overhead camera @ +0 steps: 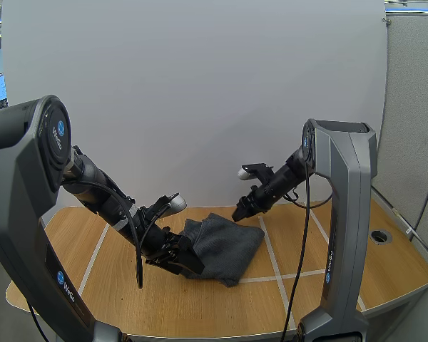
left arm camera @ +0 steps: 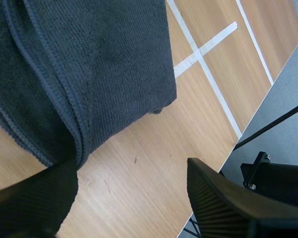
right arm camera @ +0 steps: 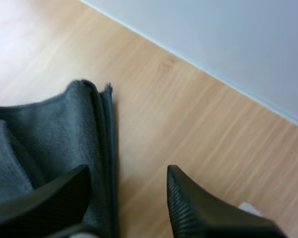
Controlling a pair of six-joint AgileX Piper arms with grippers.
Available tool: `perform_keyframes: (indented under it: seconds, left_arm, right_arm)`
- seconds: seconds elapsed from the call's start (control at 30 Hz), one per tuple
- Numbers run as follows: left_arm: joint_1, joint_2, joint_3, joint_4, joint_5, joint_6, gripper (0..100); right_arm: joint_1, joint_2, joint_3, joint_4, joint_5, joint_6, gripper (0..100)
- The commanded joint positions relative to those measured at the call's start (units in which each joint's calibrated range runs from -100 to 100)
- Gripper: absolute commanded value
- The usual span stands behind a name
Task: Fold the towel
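Two grippers stand at the towel [overhead camera: 225,246], and neither has hold of it. Nearest, at the towel's front-left edge, the left gripper [left arm camera: 131,171] sits low with its jaws spread wide; one finger is right at the towel's hemmed edge, though whether it touches I cannot tell, and the other is over bare wood, with only wood between them. The towel itself is dark grey with a woven texture. It lies in a soft heap doubled over on itself, and several hemmed layers show stacked along its edges. Above the middle of the towel's far edge the right gripper [right arm camera: 128,171] hangs with its jaws apart and empty, one finger over the layered edge and the other over the wood just beside it.

My worry is those stacked layers. A pinch at either edge could catch only the top ply or the whole stack, and the fold would then come out crooked or pull open. The left finger, being so low, might push the cloth along the smooth wood and bunch it instead of getting under it.

The wooden table [overhead camera: 328,249] carries white tape lines [left arm camera: 203,52] that cross to the right of the towel, near its front, and a round grommet hole [overhead camera: 380,236] lies well to the towel's right. Beyond the towel stand a plain white wall [overhead camera: 200,92] and a grey partition [overhead camera: 414,107]
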Motion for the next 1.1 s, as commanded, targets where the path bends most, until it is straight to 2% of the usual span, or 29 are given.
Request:
perform_keyframes:
  seconds: [0.0, 0.2, 0.4, 0.57, 0.77, 1.07]
  left_arm:
    - [0.04, -0.01, 0.2, -1.23, 1.2, 0.95, 100]
    - [0.04, -0.01, 0.2, -1.23, 1.2, 1.87, 100]
    - [0.04, -0.01, 0.2, -1.23, -2.9, 2.55, 100]
    - [0.04, -0.01, 0.2, -1.23, -2.91, 2.97, 100]
    - [0.04, -0.01, 0.2, -1.23, -2.57, 2.97, 100]
    - [0.04, -0.01, 0.2, -1.23, -3.48, 2.97, 100]
  right_arm:
    - [0.02, 2.34, -1.0, -1.37, 6.23, 0.63, 77]
    - [0.02, 2.34, -1.0, -2.03, 15.91, 1.05, 77]
    - [-0.16, 2.34, -1.38, -3.52, 15.91, 1.41, 77]
    - [-0.65, 2.34, -6.19, -3.52, 15.91, 4.06, 77]
    - [-0.78, 2.34, -9.07, -3.9, 15.91, 5.38, 89]
    - [-0.78, 3.18, -8.95, -5.23, 15.91, 6.56, 90]
